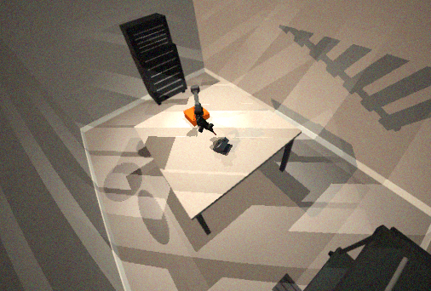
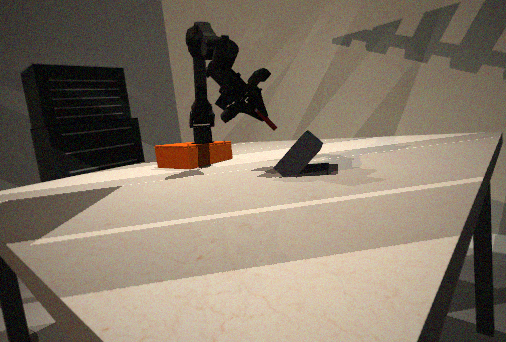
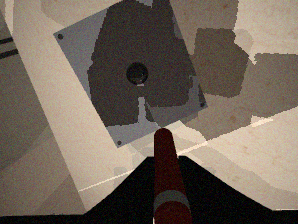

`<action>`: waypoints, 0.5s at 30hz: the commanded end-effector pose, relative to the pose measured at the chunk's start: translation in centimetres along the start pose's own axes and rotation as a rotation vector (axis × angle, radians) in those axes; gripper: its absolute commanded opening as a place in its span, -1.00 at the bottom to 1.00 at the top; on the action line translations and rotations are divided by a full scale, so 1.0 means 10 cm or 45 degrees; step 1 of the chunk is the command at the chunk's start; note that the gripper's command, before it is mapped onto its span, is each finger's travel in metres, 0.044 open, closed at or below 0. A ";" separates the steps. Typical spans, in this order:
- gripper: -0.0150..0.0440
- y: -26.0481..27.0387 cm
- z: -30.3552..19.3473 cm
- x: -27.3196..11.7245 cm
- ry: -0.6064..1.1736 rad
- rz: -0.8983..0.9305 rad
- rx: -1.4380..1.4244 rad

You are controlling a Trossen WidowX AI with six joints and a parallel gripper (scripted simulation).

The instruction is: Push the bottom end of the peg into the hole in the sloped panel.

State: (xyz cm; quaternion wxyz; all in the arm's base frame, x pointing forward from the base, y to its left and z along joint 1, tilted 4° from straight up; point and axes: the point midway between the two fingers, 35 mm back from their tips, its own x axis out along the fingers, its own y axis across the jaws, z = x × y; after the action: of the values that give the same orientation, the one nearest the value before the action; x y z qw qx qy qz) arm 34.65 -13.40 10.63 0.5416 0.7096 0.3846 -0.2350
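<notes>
Midway: red peg lifted, not yet inserted.
Clamped tight in the gripper (image 2: pixel 254 110), the round red peg (image 3: pixel 167 167) hangs above the table, aimed toward the sloped panel's (image 3: pixel 90 45) round hole (image 3: pixel 136 73); insertion and release remain.

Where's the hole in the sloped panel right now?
In the wrist view, the round dark hole sits mid-face on the grey sloped panel, above the red peg's tip.
</notes>
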 end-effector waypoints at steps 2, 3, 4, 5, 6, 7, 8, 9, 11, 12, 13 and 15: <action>-0.49 0.01 0.06 -0.03 0.000 0.029 0.035; -0.49 0.01 0.08 -0.04 -0.001 0.034 0.042; -0.49 0.01 0.09 -0.05 -0.002 0.040 0.049; -0.49 0.01 0.10 -0.06 -0.003 0.045 0.056; -0.49 0.01 0.12 -0.06 -0.004 0.051 0.062; -0.49 0.02 0.13 -0.07 -0.005 0.056 0.069; -0.49 0.02 0.15 -0.08 -0.006 0.062 0.076; -0.49 0.02 0.16 -0.09 -0.007 0.067 0.082; -0.49 0.02 0.19 -0.10 -0.009 0.078 0.095; -0.49 0.02 0.20 -0.11 -0.010 0.084 0.102; -0.49 0.02 0.22 -0.12 -0.011 0.089 0.108; -0.49 0.02 0.24 -0.14 -0.012 0.100 0.121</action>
State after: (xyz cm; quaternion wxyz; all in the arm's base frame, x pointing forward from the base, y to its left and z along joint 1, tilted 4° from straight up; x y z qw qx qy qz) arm 34.24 -15.76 10.95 0.5226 0.7411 0.3490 -0.2364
